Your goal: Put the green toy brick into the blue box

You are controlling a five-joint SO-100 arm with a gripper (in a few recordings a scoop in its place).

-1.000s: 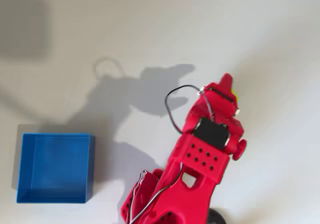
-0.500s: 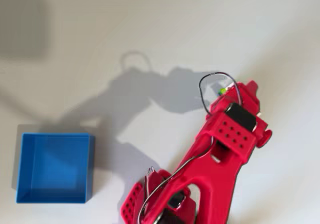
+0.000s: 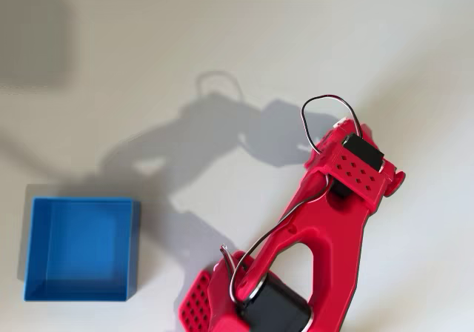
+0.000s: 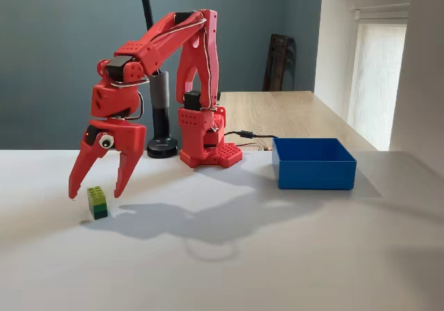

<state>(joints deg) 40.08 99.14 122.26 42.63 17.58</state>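
Observation:
The green toy brick point(image 4: 98, 203) stands upright on the white table at the left of the fixed view, lime top over a darker layer. My red gripper point(image 4: 96, 191) hangs right over it, open, with one finger point(image 4: 78, 178) on each side of the brick and the tips just above the table. Nothing is held. In the overhead view my wrist point(image 3: 355, 165) covers the brick and the fingers. The blue box point(image 4: 313, 174) sits far off to the right in the fixed view, and at the lower left as the blue box point(image 3: 80, 249) in the overhead view.
My arm's red base point(image 4: 208, 151) stands at the back of the table next to a black pole foot point(image 4: 164, 146). A wooden tabletop point(image 4: 291, 113) lies behind. A thin cable point(image 4: 250, 135) runs from the base toward the box.
In the overhead view my arm has swung to the right and stretched out. The wrist now covers the brick, of which a green bit still showed before.

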